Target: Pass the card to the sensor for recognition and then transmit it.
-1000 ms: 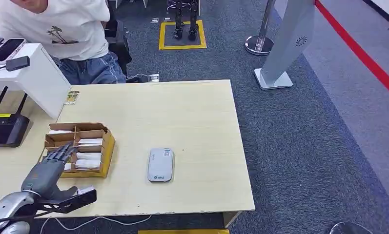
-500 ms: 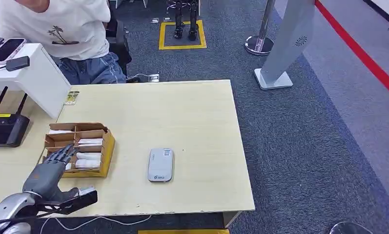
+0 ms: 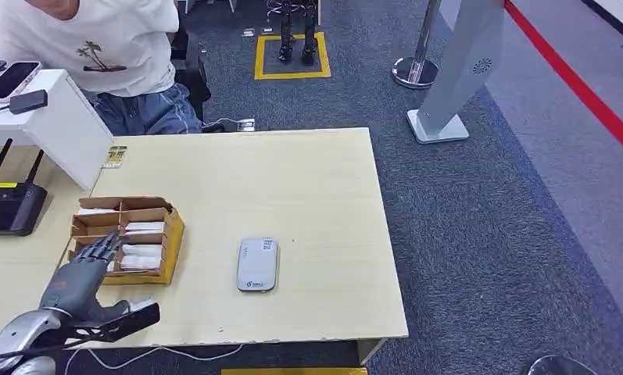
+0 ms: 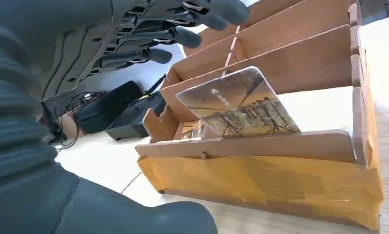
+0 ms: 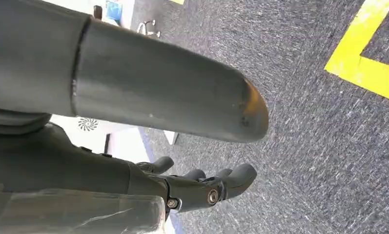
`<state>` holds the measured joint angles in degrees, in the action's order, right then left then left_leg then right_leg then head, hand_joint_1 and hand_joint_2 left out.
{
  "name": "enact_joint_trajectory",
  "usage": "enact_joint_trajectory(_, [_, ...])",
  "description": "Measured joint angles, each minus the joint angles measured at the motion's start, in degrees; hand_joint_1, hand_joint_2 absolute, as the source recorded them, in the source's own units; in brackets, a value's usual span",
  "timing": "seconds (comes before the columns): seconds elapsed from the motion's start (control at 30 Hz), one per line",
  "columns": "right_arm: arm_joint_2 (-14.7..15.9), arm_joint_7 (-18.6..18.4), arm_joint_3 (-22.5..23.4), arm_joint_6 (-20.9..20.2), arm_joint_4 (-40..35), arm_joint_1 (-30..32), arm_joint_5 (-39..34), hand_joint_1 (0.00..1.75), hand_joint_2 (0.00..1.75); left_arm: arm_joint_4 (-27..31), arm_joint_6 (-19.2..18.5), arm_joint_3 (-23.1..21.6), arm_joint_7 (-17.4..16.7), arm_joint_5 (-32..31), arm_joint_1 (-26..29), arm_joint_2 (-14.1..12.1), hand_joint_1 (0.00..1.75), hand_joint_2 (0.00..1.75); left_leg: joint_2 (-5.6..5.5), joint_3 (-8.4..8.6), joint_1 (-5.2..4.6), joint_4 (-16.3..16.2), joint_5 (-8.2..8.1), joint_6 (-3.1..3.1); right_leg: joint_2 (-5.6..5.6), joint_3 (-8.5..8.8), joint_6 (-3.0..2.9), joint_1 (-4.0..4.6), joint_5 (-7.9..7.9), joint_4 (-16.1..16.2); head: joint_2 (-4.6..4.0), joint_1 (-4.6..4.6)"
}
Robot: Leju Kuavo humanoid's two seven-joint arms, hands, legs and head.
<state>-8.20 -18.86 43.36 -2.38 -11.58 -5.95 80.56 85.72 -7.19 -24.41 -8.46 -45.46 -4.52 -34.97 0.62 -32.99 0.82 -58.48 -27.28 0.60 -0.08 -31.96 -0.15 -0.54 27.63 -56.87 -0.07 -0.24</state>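
card (image 4: 238,105) in box (image 3: 128,238), wooden table (image 3: 308,203)

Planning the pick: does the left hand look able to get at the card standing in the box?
Probably yes: the left hand hovers open at the cardboard box, the card leans above the front wall, and nothing lies between.

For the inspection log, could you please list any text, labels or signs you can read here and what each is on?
Nothing reads as words.
Sensor: a label and a logo, too small to read.
Card in the cardboard box: a white mark, blurred.
Person's shirt: a palm tree picture, no words.
Small card on the table: unreadable.
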Motion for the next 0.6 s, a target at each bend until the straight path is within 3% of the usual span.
enact_joint_trajectory(0.23, [-0.02,-0.07,-0.20,0.00,0.00,-0.01,0.22,0.00,0.00,-0.22,0.02,0.11,0.00,0.00,0.00,0.31,0.00,1.75,0.00,0.00,0.00,0.00,0.00,0.00,0.00,0.00,0.00,0.00,0.00,0.00,-0.02,-0.02])
enact_joint_trajectory(0.27, [-0.02,-0.07,-0.20,0.00,0.00,0.00,0.22,0.00,0.00,-0.24,0.02,0.18,0.02,0.00,0.00,0.37,1.75,1.75,0.00,0.00,0.00,0.00,0.00,0.00,0.00,0.00,0.00,0.00,0.00,0.00,-0.02,-0.02])
enact_joint_trajectory(0.6, [-0.02,-0.07,-0.22,0.00,0.00,0.00,0.20,0.00,0.00,-0.29,0.44,0.57,0.18,-0.26,-0.01,0.87,1.75,1.75,0.00,0.00,0.00,0.00,0.00,0.00,0.00,0.00,0.00,0.00,0.00,0.00,-0.02,-0.02])
